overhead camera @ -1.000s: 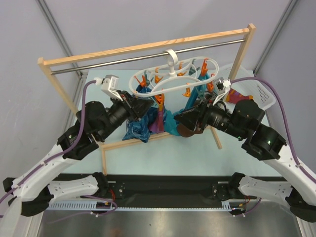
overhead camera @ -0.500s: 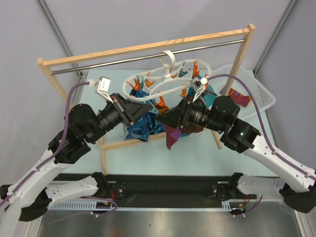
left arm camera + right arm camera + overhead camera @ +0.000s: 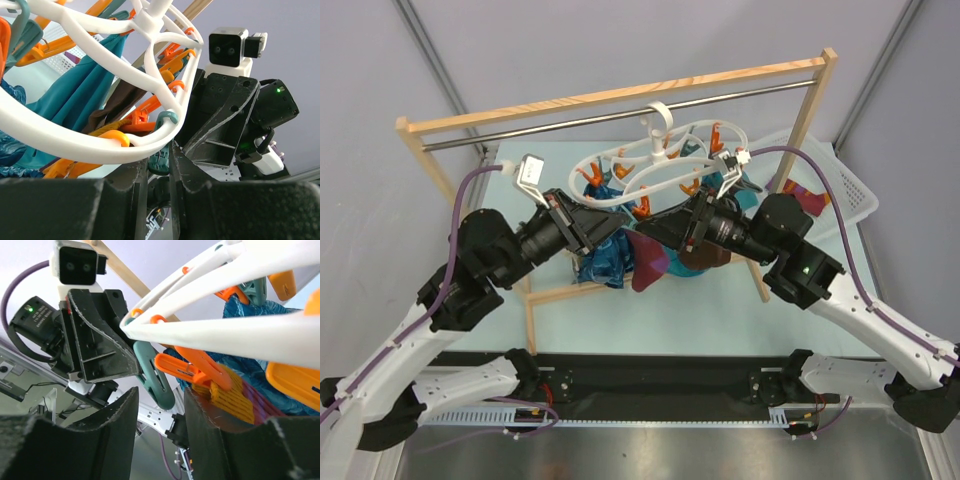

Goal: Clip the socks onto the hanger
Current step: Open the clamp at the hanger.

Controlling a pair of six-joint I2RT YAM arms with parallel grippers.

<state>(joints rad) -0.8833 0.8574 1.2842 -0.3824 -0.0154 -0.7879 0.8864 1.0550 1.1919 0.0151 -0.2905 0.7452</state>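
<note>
Tight under hanger (image 3: 55,137) near rim: left gripper (image 3: 159,174) pinches teal clip (image 3: 159,162), right gripper (image 3: 160,399) sits nose to nose with it, fingers apart. Orange clips (image 3: 192,367) and hanging socks (image 3: 650,268) fill the space below. Rack bar (image 3: 520,130) caps above, lower rail (image 3: 552,293) crosses in front. Open room on the near side of the rail.

table (image 3: 720,300): we see a pale blue-green top, bare in front of the rack.
near edge: a black strip (image 3: 660,372) crosses it, and both arm bases sit there.
rack (image 3: 610,97): a wooden frame stands on the table, with its low rail (image 3: 570,292) close to the surface.
bar (image 3: 520,131): metal, just under the top beam; the hanger (image 3: 658,115) hooks over it.
basket (image 3: 852,190): white and perforated, it rests at the table's far right. we make out something magenta inside.
</note>
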